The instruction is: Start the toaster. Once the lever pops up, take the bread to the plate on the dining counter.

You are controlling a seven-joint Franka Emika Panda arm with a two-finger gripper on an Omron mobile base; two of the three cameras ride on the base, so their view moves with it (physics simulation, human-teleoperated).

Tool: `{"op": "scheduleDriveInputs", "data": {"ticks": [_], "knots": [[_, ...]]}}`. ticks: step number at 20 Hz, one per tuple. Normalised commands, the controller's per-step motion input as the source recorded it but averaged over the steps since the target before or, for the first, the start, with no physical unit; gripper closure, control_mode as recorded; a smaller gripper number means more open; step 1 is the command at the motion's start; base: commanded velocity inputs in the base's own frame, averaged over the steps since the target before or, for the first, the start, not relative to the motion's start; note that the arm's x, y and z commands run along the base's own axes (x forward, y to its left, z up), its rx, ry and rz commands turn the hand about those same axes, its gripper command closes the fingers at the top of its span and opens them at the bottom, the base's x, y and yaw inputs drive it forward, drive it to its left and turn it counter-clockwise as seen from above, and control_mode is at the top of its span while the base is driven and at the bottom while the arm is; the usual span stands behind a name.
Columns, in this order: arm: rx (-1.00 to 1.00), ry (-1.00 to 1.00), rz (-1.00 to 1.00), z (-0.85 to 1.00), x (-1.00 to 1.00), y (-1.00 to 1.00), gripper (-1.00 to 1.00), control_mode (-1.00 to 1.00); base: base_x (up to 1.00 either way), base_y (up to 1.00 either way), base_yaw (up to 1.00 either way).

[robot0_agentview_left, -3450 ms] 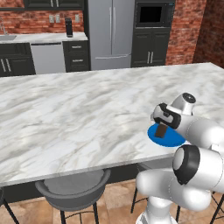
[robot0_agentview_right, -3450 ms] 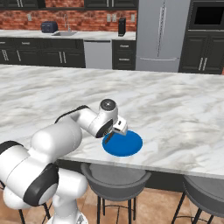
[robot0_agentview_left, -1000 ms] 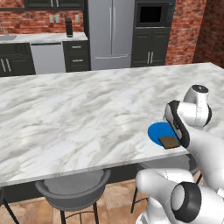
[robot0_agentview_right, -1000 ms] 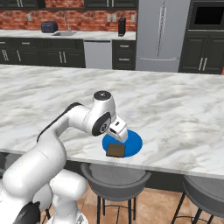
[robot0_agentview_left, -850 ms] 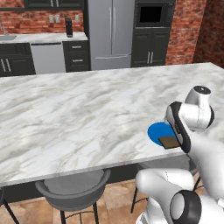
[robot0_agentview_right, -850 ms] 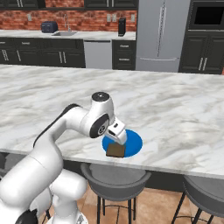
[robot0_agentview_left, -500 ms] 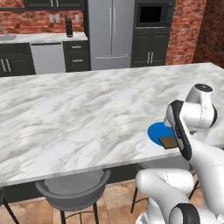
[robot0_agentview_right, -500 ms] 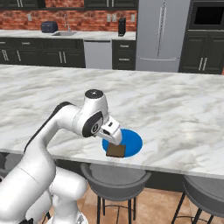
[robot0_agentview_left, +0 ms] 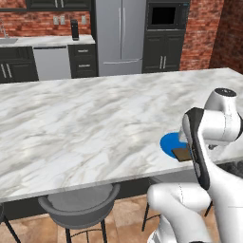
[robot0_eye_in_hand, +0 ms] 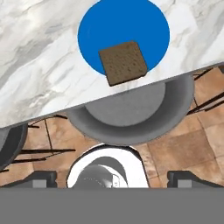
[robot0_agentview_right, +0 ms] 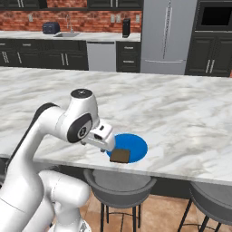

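Right base view, listed for you from largest item down. Dining counter (robot0_agentview_right: 181, 113): wide white marble slab with grey veins, running across your whole view, dark stools (robot0_agentview_right: 120, 186) tucked under its near edge. Plate (robot0_agentview_right: 136, 146): flat, round, plain bright blue, sitting on the counter right at the near edge. Bread (robot0_agentview_right: 120, 156): small flat dark-brown square, rough-textured in the hand view, clearly smaller than the plate; it lies on the plate's near rim, with one corner reaching past the blue toward the counter's edge.

Gripper (robot0_agentview_right: 105, 138): you see it just beside the plate's left side, raised off the marble, with nothing between the fingers. Its jaws stand spread wide; in the hand view the two dark tips (robot0_eye_in_hand: 41, 178) sit far apart at the bottom corners.

Relation: the bread rests free on the plate, apart from the gripper, slightly right of and below it. In the hand view the slice (robot0_eye_in_hand: 123, 62) lies ahead of the tips, roughly centred between them, on the blue plate.
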Motion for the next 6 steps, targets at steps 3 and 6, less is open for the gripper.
{"op": "scheduleDriveInputs", "data": {"ticks": [3, 6], "knots": [[-0.05, 0.00, 0.02, 0.23, -0.59, 0.32, -1.00, -1.00, 0.00, 0.00, 0.00], [-0.06, 0.00, 0.00, 0.18, -0.60, 0.37, -1.00, -1.00, 0.00, 0.00, 0.00]]}}
